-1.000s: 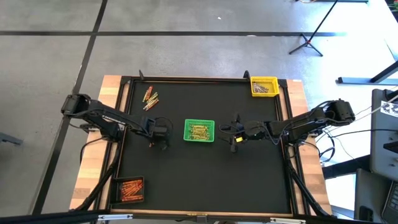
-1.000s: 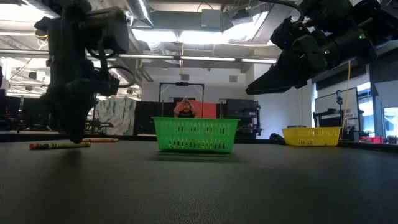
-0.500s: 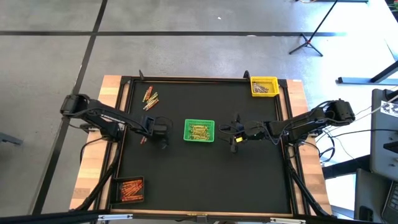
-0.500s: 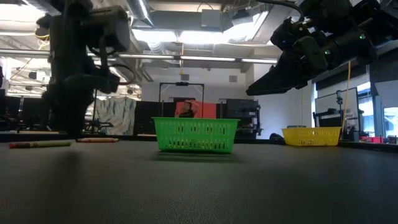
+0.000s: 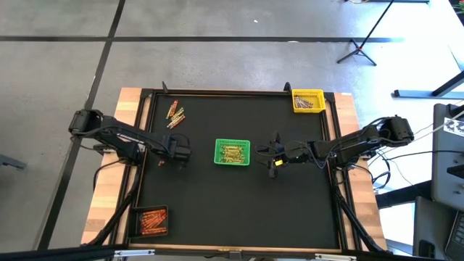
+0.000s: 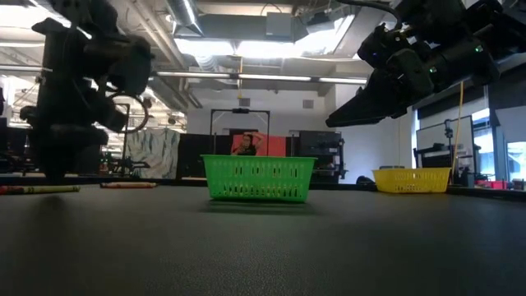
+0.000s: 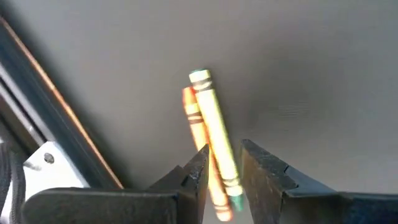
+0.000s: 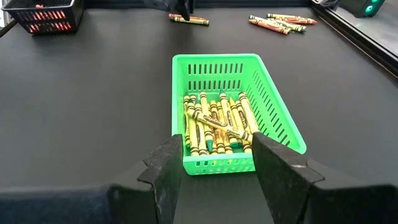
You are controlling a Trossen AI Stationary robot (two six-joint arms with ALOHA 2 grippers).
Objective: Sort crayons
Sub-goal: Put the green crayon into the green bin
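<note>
A yellow-green crayon (image 7: 214, 124) and an orange crayon (image 7: 194, 118) lie side by side on the black mat (image 5: 239, 203), left of the green basket (image 5: 233, 152). My left gripper (image 7: 224, 149) stands over their near ends, pointing steeply down, not shut on them. The green basket holds several yellow-green crayons (image 8: 214, 121). My right gripper (image 8: 214, 162) hangs open just right of that basket, above the mat, touching nothing. More loose crayons (image 5: 175, 113) lie at the far left. My left gripper has the yellow-green crayon's near end (image 7: 231, 186) in the narrow gap between its two fingers, coming from above at a steep slant. The orange crayon's end (image 7: 214, 193) lies against one finger, partly hidden by it. In the low view the crayons (image 6: 37, 189) lie flat on the mat.
A black basket (image 5: 152, 221) with orange-red crayons sits at the near left corner, a yellow basket (image 5: 307, 100) at the far right corner. A raised dark frame (image 5: 217, 93) borders the mat. Several crayons lie behind the left gripper.
My left gripper has gone toward the table's left edge and tipped more steeply down. The two crayons under it have slid along the mat to the left with it, staying flat. The gap between its fingers looks the same.
</note>
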